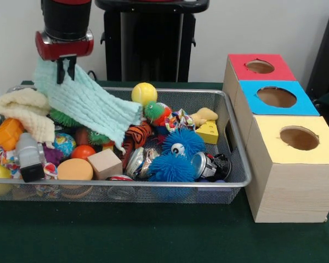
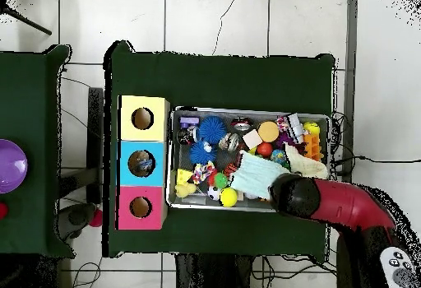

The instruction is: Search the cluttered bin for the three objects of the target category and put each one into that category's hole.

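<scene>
1. Front view shows the hand up high, close to the far edge of the counter, toward its left end.
2. The hand is clenched on the pale blue cloth. It pinches one end of it.
3. The cloth hangs long and slanted. It runs from the hand down to the right, and its low end rests on the toys in the middle of the bin.
4. Two shiny crinkly things lie low in the bin, by its wall on the near-edge side. One crushed can is just beside the wooden block. The other crushed can is to the right of the blue spiky balls. I think these are the things to find. I cannot see a third one.
5. So from the hand, both cans lie toward the near edge and to the right, well apart from it.
6. The boxes with holes stand by the right edge of the counter, past the cans.
7. I think the hand must let the cloth go first, away from the cans, so it does not cover them.
</scene>
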### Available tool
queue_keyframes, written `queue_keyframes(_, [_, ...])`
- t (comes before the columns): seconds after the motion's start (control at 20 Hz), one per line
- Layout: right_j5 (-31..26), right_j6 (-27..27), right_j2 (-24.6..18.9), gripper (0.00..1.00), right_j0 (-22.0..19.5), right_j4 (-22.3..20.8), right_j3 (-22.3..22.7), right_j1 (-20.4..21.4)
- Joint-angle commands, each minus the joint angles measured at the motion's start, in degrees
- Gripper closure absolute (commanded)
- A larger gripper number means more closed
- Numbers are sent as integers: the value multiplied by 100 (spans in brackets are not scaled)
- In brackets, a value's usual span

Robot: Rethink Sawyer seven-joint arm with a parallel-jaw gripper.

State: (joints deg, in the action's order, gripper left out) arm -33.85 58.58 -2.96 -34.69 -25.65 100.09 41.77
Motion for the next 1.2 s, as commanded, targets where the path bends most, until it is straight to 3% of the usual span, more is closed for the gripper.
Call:
queue_keyframes(0.05, [-862,-799,-224,100,-310,-363,-520,315])
queue_keyframes(0.4, [-1232,-1149,-487,100,-624,-434,-601,498])
queue_keyframes(0.9, [-1179,-996,-613,100,-719,-477,-593,448])
queue_keyframes(1.2, [-1733,-70,-664,100,-770,504,-302,395])
